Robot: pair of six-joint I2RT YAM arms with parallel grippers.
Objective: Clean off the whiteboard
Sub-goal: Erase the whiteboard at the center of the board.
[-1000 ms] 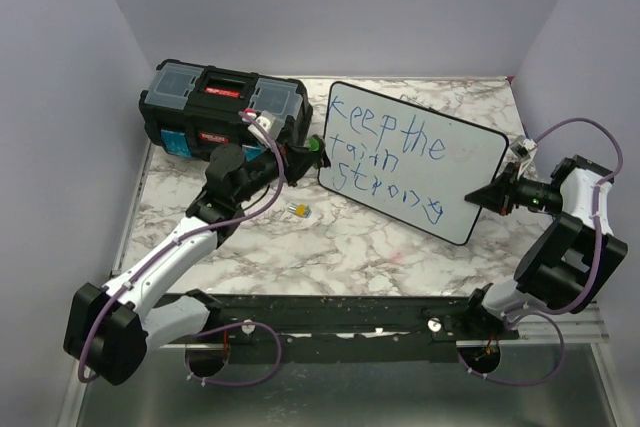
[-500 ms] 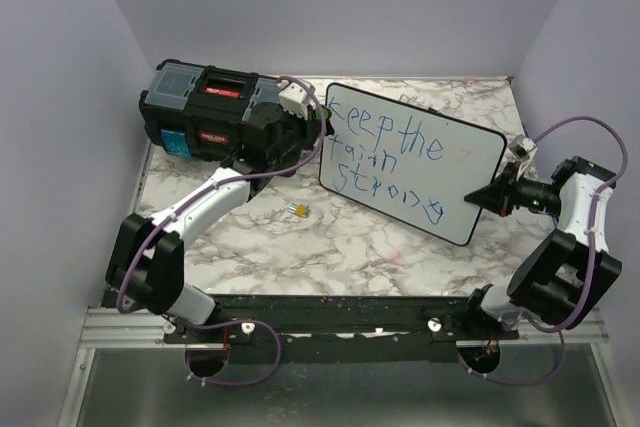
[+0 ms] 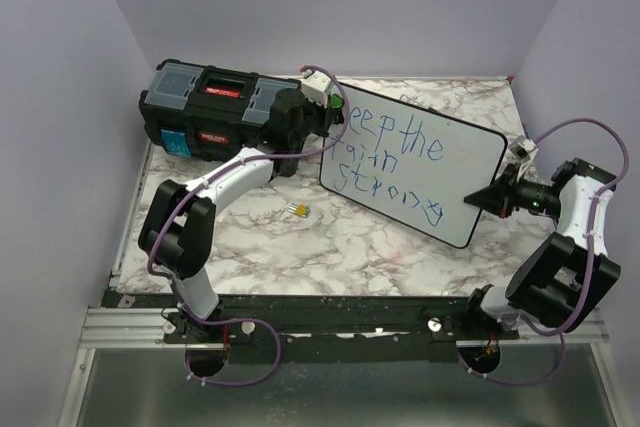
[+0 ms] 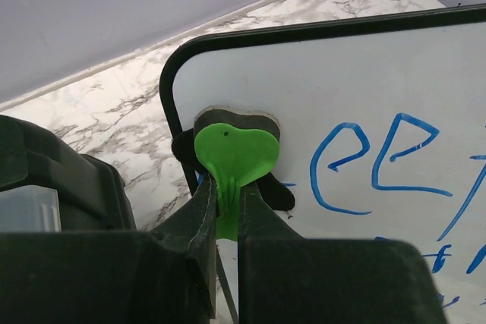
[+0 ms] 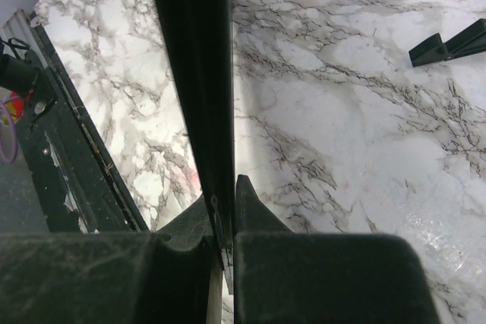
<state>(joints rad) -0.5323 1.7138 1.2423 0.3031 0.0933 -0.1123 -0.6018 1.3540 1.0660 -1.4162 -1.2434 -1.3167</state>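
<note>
Step shown, first wipe: your left claw (image 4: 228,199) grips a green heart-shaped eraser (image 4: 234,153) against the upper-left corner of the whiteboard (image 3: 470,172). Your right claw (image 3: 497,197) clamps its right edge, near the table's (image 3: 330,247) far-right corner. Next, sweep across the blue lettering.

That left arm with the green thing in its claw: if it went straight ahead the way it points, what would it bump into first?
The whiteboard. The left gripper points at its top corner, and the green eraser it holds seems to touch or nearly touch the white face; depth is unclear.
</note>
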